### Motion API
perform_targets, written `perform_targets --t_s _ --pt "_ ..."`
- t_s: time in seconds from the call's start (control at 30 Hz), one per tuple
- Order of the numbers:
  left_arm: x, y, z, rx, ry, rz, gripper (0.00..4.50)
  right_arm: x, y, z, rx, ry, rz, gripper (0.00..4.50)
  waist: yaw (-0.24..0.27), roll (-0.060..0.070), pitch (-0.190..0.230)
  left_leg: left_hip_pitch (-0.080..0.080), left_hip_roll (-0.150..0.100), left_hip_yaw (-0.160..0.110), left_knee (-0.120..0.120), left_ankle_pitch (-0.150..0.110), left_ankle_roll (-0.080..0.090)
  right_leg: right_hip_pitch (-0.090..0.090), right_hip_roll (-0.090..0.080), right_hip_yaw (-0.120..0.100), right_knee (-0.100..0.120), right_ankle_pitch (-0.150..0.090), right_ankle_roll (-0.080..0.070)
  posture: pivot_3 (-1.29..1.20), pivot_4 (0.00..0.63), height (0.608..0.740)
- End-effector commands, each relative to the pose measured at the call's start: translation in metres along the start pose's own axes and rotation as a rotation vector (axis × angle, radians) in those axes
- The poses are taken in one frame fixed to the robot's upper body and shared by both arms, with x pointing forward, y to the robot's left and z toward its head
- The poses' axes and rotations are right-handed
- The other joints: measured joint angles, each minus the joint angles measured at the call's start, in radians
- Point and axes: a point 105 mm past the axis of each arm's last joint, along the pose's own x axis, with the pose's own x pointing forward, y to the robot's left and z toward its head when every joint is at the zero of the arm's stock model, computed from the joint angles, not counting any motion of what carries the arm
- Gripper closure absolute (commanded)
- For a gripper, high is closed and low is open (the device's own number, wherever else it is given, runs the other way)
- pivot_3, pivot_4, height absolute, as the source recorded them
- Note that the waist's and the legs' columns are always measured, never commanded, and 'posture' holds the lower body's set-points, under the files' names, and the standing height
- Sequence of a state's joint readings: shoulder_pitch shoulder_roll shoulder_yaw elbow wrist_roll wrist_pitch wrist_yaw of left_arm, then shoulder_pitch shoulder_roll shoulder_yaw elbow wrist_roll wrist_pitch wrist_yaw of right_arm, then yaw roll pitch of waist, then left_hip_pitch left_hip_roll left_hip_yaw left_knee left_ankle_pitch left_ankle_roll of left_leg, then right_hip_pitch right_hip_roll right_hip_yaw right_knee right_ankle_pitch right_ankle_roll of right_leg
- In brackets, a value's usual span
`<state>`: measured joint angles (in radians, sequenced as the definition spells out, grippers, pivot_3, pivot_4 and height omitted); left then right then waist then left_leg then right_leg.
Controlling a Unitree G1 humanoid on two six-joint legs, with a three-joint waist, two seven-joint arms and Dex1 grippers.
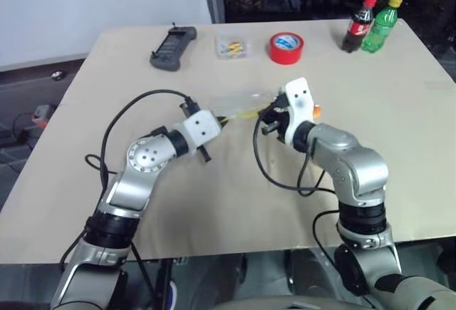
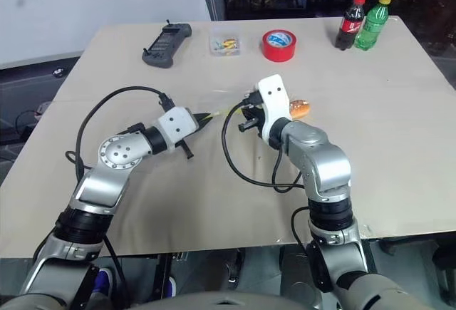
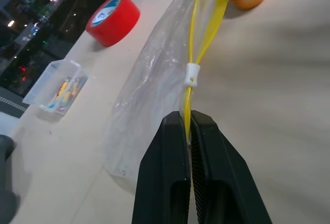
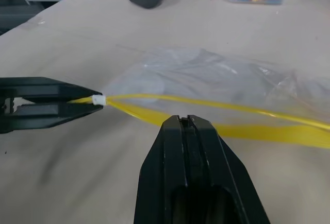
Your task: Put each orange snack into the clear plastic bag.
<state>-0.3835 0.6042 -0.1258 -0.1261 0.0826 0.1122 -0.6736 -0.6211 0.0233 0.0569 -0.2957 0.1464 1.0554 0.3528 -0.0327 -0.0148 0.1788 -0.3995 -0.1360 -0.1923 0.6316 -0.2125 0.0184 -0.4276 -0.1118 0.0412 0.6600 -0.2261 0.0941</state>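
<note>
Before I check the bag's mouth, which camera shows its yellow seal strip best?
The right wrist view: the seal strip runs across it, its two sides parted, with the left gripper pinching the slider end. The left wrist view shows it lengthwise beyond that gripper's fingers. The eye views show a thin yellow line.

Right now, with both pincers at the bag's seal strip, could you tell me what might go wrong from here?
1. The left pincer is shut on the yellow seal strip of the clear plastic bag; the right pincer is shut at the other lip. A hard pull could slip or tear the thin film.
2. The mouth gapes only narrowly, so a snack may not fit.
3. An orange snack lies beside the right arm and could get knocked away.
</note>
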Motion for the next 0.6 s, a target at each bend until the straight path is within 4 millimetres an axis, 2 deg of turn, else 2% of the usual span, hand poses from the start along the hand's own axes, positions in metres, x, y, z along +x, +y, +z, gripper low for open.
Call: perform_targets --t_s 0.03,0.13,0.27,0.33,0.5,0.57,0.6 --pt "-0.005 0.004 0.014 0.05 -0.047 0.015 4.5 0.01 -0.001 0.017 0.026 -0.071 -0.03 4.46 -0.006 0.0 0.0 0.0 0.0 0.0 0.0 0.0 0.0 0.0 0.0 0.0 0.0 0.0 0.0 0.0 0.15 0.74" --pt "-0.006 0.002 0.015 0.051 -0.053 0.006 4.5 0.021 -0.015 0.013 -0.006 -0.059 -0.118 4.46 -0.008 0.0 0.0 0.0 0.001 0.0 0.0 0.0 0.0 0.0 0.001 0.0 0.001 0.0 -0.001 0.0 0.15 0.74" --pt "-0.012 0.002 0.017 0.057 -0.066 -0.018 4.5 0.029 -0.03 0.009 -0.368 -0.068 -0.231 4.46 -0.01 0.0 0.0 0.0 0.001 0.001 0.0 0.0 0.0 -0.002 0.001 0.001 0.001 0.0 -0.001 0.0 0.15 0.74" --pt "-0.017 0.002 0.018 0.047 -0.071 -0.037 4.5 0.03 -0.022 0.009 -0.658 -0.103 -0.189 4.46 -0.01 0.0 0.0 0.0 0.001 0.003 0.0 0.0 0.0 -0.003 0.001 0.003 0.001 0.0 -0.001 0.0 0.15 0.74" --pt "-0.028 0.007 0.01 0.071 -0.038 -0.056 4.5 0.027 -0.007 -0.009 -1.183 -0.091 -0.015 4.46 -0.013 0.0 0.0 0.0 0.003 0.006 0.0 0.0 -0.001 -0.004 0.003 0.005 0.0 0.0 -0.001 0.0 0.15 0.74" --pt "-0.028 0.01 0.009 0.075 -0.029 -0.048 4.5 0.03 -0.009 -0.011 -1.294 -0.097 -0.006 3.93 -0.013 0.0 0.0 0.0 0.003 0.007 0.0 0.0 -0.001 -0.004 0.004 0.005 0.001 0.0 0.0 0.0 0.15 0.74" --pt "-0.027 0.011 0.009 0.071 -0.027 -0.039 4.5 0.031 -0.01 -0.01 -1.326 -0.099 -0.006 3.84 -0.012 0.0 0.0 0.0 0.004 0.007 0.0 0.0 -0.001 -0.004 0.004 0.005 0.001 0.0 -0.001 0.0 0.15 0.74"
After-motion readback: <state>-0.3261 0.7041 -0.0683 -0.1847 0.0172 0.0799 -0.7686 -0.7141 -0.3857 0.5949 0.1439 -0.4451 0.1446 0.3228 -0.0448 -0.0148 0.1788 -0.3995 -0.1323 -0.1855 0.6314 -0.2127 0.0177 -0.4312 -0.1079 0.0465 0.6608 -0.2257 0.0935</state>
